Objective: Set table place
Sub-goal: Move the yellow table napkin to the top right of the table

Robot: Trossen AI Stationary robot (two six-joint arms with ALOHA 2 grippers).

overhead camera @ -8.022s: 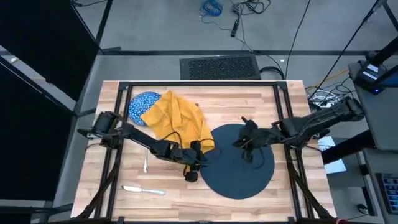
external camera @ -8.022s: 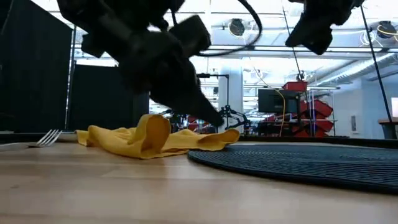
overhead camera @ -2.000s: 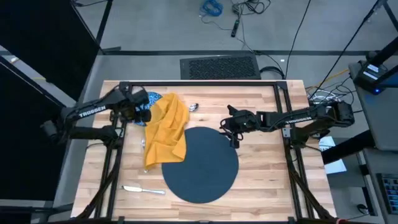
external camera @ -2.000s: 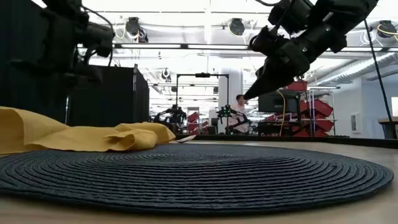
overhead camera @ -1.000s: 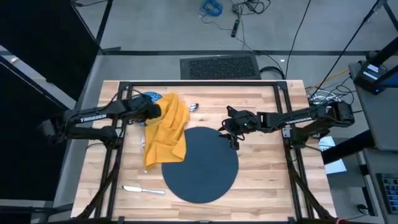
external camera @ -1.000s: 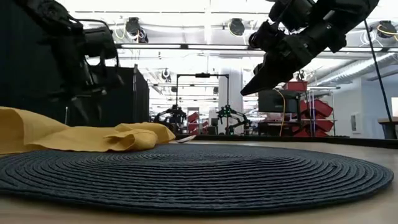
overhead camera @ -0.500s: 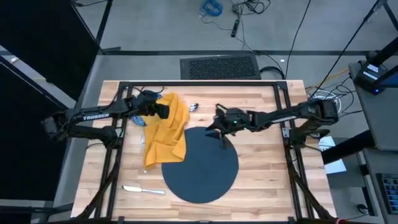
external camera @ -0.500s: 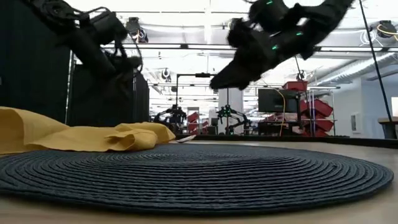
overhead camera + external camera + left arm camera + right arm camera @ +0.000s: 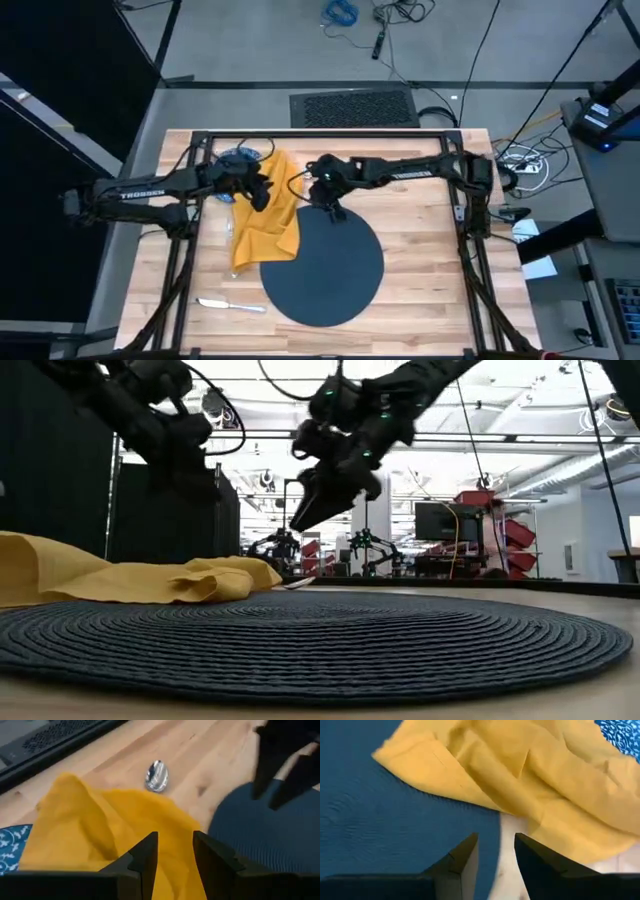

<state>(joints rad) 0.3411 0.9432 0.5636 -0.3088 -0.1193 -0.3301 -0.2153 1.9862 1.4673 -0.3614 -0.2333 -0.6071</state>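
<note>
- Mustard-yellow napkin [image 9: 268,210] lies rumpled on the table [image 9: 420,240], toward the far left corner, its near end overlapping the rim of the round dark slate-blue plate [image 9: 322,265] at the middle; the plate's surface looks woven, more like a mat.
- Part of the blue-and-white bowl [image 9: 234,158] shows from under the cloth by the far edge; the spoon [image 9: 157,774] lies just beyond the napkin, the knife [image 9: 230,305] near the near left corner. The fork is mostly hidden by the cloth.
- Left gripper [image 9: 258,188] hangs over the napkin's far part, fingers slightly parted, holding nothing.
- Right gripper [image 9: 326,194] hovers over the seam between napkin and plate, fingers likewise apart and empty.
- Judged step: clearing the napkin off bowl and plate. The next move likely calls for a low pinch on a cloth edge, lifted clear without dragging the spoon or bowl.
</note>
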